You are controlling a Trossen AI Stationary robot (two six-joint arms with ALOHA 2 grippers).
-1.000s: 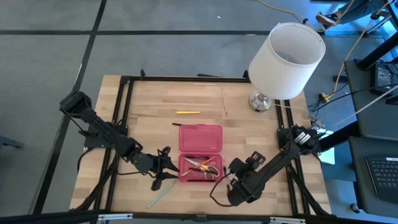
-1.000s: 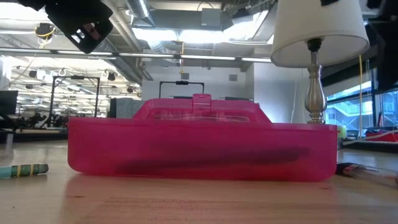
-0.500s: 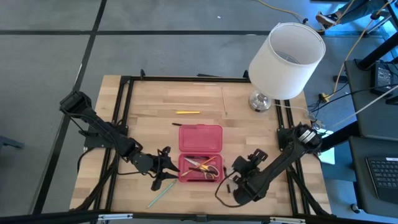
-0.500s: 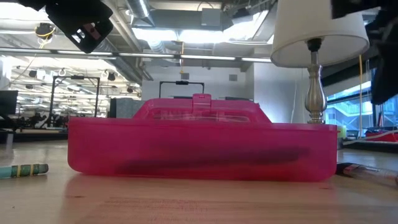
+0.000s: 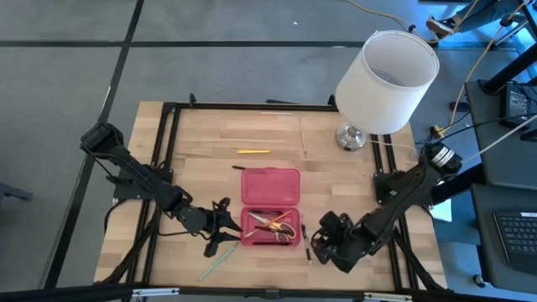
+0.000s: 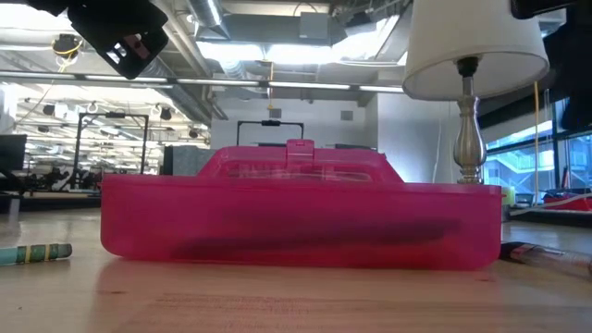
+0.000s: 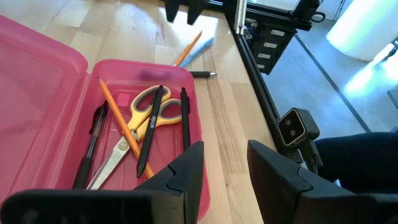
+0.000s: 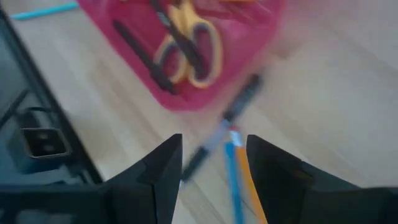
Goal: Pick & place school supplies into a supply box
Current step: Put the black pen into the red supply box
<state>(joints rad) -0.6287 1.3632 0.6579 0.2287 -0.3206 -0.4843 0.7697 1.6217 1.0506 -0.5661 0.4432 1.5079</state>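
The pink supply box (image 5: pixel 270 207) lies open on the table, lid (image 5: pixel 270 185) toward the far edge. Its tray (image 7: pixel 146 134) holds yellow-handled scissors (image 7: pixel 149 115), an orange pencil and black pens. My left gripper (image 5: pixel 223 221) is open at the tray's left end, its fingers (image 7: pixel 224 168) over the tray's edge, touching nothing. My right gripper (image 5: pixel 325 236) hovers open to the right of the box. Below my right gripper (image 8: pixel 211 163) an orange pencil (image 8: pixel 249 177), a blue one (image 8: pixel 232 171) and a black pen (image 8: pixel 241 99) lie flat on the table.
A white-shaded lamp (image 5: pixel 382 80) stands at the far right corner. A yellow pencil (image 5: pixel 252 151) and a thin wooden stick (image 5: pixel 303 138) lie beyond the box. A teal pencil (image 5: pixel 216 262) and a dark pen (image 5: pixel 221 249) lie near the left gripper. Black frame rails (image 5: pixel 168 168) line the table.
My right arm has swung: its elbow has moved out toward the table's far right, and the gripper has shifted a little toward the near edge, turning as it went. The box and the supplies have stayed where they were.
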